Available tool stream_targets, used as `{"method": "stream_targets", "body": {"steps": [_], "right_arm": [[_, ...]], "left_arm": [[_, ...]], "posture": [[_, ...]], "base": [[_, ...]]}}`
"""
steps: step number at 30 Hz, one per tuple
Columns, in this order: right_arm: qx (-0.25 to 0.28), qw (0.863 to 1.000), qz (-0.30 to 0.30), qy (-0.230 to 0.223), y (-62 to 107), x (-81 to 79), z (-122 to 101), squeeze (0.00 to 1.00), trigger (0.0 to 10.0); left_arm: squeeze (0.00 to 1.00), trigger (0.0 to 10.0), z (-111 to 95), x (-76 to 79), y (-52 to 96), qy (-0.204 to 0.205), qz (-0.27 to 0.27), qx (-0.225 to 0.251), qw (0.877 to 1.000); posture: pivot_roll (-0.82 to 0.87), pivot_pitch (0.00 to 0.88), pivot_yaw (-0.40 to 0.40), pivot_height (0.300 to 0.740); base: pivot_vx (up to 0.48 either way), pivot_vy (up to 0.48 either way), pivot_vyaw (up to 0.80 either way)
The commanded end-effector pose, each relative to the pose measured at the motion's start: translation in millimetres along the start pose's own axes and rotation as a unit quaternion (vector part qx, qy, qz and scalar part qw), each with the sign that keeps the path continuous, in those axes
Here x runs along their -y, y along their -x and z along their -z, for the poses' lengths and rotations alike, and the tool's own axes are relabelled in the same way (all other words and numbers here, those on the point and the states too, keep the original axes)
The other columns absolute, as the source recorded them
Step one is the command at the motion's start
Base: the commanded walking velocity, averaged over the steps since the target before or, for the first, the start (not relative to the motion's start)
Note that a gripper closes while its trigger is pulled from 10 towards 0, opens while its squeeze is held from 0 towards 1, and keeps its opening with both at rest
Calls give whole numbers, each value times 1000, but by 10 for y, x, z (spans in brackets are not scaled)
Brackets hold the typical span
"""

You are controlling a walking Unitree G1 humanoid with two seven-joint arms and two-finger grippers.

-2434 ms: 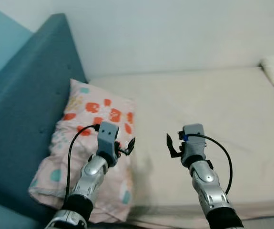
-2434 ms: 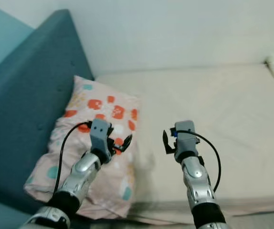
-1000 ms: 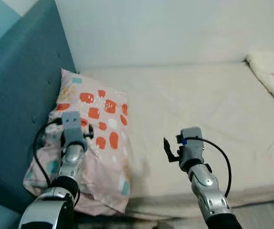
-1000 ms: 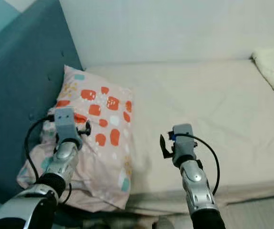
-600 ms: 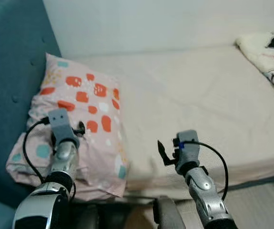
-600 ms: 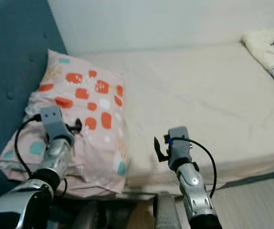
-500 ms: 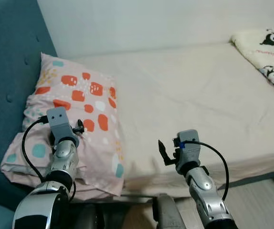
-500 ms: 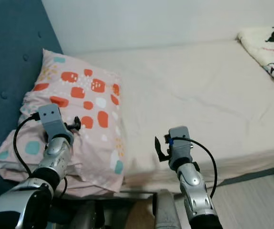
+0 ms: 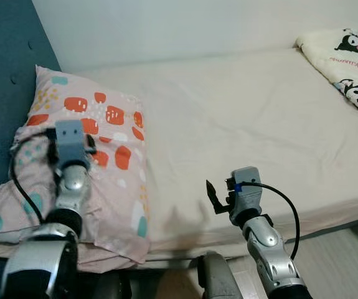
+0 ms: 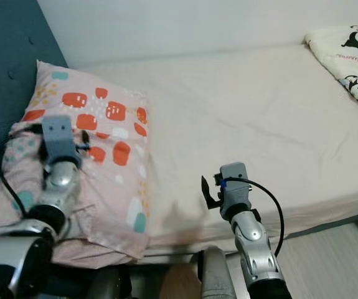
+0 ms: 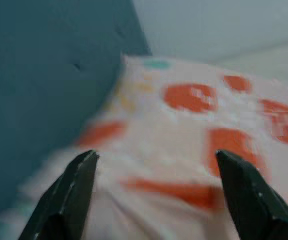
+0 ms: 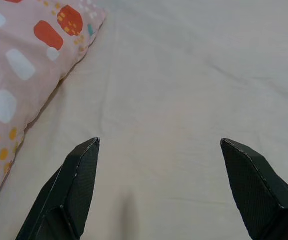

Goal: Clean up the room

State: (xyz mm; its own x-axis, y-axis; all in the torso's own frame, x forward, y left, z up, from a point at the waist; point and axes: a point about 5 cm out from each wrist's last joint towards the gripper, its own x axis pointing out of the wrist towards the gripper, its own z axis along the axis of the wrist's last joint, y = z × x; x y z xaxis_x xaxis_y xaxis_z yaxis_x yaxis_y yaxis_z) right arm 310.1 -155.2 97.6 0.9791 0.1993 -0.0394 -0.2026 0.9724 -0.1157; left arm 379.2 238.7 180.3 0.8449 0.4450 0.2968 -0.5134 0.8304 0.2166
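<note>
Resting at the head of the bed, a pale pink pillow printed with orange-red blocks, white and teal patches and small yellow dots lies against the teal padded headboard on the robot's left. Its cover is rumpled and creased along the near edge, where one corner droops over the side of the mattress. The left hand hovers over the pillow's near left part, fingers spread wide, with the fabric close under them and nothing between them; that wrist view is blurred, so contact with the cover cannot be judged. In the head views the grey wrist block of the left arm sits over the pillow and its black cable loops beside it.

To the right of the pillow stretches the cream sheet, lightly wrinkled. The right hand hangs above the near edge of the mattress, well apart from the pillow, whose edge shows off to its left. Its two black fingers stand wide apart and grip nothing, with bare sheet below.

At the far right of the bed lies a cream blanket printed with black-and-pink cartoon figures. Pale flooring shows beyond the mattress corner at the lower right.
</note>
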Motion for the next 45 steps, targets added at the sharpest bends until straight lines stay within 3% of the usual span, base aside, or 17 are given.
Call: {"method": "stream_targets", "body": {"steps": [1, 3, 5, 8, 9, 11, 17, 22, 29, 31, 37, 39, 40, 43, 45], "right_arm": [[-15, 1000, -3, -2, 43, -23, 68, 0, 10000], [-15, 1000, -4, -3, 47, -35, 69, 0, 10000], [-16, 1000, -5, -3, 51, -38, 71, 0, 10000], [-21, 1000, -3, -2, 75, -28, 98, 0, 10000], [-21, 1000, -3, -2, 75, -28, 98, 0, 10000], [-25, 1000, -2, -1, 87, -24, 112, 0, 10000], [-28, 1000, -1, 2, 95, -17, 114, 0, 10000], [-27, 1000, 3, 3, 94, 18, 95, 0, 10000], [-29, 1000, 3, 3, 102, 18, 96, 0, 10000], [-31, 1000, 3, 3, 114, 11, 107, 0, 10000], [-33, 999, 5, 1, 131, 16, 115, 0, 10000], [-34, 999, 6, 0, 133, 17, 115, 0, 10000], [-34, 999, 6, 0, 133, 17, 115, 0, 10000], [-32, 999, 6, -1, 124, 12, 103, 0, 10000], [-31, 999, 6, -1, 122, 11, 99, 0, 10000]], "left_arm": [[0, 10000, 25, -57, -1, -35, -11, 7, 999], [0, 10000, 63, -210, -39, -90, -32, 11, 995], [0, 10000, 96, -266, -45, -108, -37, 5, 993], [0, 10000, 224, -371, -24, -205, -30, -7, 978], [0, 10000, 224, -371, -24, -205, -30, -7, 978], [0, 10000, 357, -423, 38, -246, -21, -25, 969], [0, 10000, 667, -581, 204, -252, -27, -103, 962], [0, 10000, 774, -626, 268, -265, -24, -135, 955], [0, 10000, 901, -645, 342, -241, -17, -195, 951], [0, 10000, 984, -607, 402, -222, 8, -234, 947], [0, 10000, 1057, -524, 469, -195, 46, -273, 941], [0, 10000, 1124, -467, 541, -153, 61, -309, 937], [0, 10000, 1124, -467, 541, -153, 61, -309, 937], [0, 10000, 1270, -316, 745, -83, 99, -371, 919], [0, 10000, 1303, -271, 801, -63, 111, -387, 913]], "posture": [[-246, 191, 17, 615], [-250, 194, 19, 615], [-249, 196, 19, 615], [-244, 203, 18, 615], [-244, 203, 18, 615], [-248, 204, 17, 615], [-256, 200, 15, 615], [-256, 205, 11, 615], [-256, 205, 9, 615], [-262, 209, 10, 615], [-258, 213, 10, 615], [-258, 214, 10, 615], [-258, 214, 10, 615], [-259, 212, 10, 615], [-260, 213, 10, 615]], "base": [[0, 0, 0], [0, 0, 0], [0, 0, 0], [0, 0, 0], [0, 0, 0], [0, 0, 0], [0, 0, 0], [0, 0, 0], [0, 0, 0], [0, 0, 0], [0, 0, 0], [0, 0, 0], [0, 0, 0], [0, 0, 0], [0, 0, 0]]}}
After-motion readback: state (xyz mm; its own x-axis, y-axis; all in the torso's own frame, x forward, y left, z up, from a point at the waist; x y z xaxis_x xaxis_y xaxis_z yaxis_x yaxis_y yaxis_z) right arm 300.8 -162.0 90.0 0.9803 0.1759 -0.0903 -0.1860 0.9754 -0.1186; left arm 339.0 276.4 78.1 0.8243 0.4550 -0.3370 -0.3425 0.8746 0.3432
